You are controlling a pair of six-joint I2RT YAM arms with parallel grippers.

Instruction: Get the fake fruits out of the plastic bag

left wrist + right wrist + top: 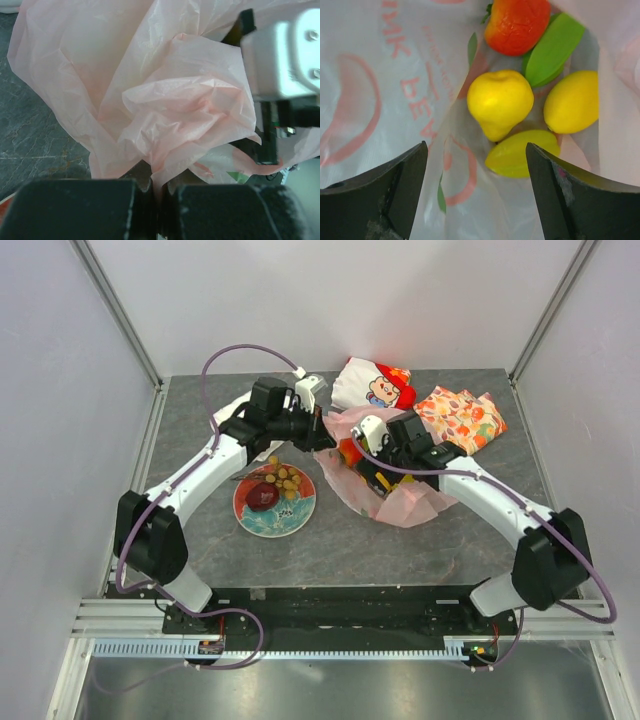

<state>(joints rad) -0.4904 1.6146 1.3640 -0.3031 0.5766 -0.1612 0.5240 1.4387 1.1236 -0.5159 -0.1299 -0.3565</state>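
Fake fruits (520,100) are seen inside the pink plastic bag (405,505), which lies crumpled at the middle right of the table (200,400). A yellow pear (499,102), an orange-red fruit (517,24), a green piece (552,47), a yellow lemon-like piece (571,101) and a yellow-green piece (520,152) are grouped together there. A dark plum (262,493) and a grape bunch (287,478) are set on the plate (270,525) just left of the bag. A fold of the bag is pinched in the closed left gripper (156,192). The right gripper (476,147) is held at the bag's mouth with its jaws wide apart, above the fruits, with nothing gripped.
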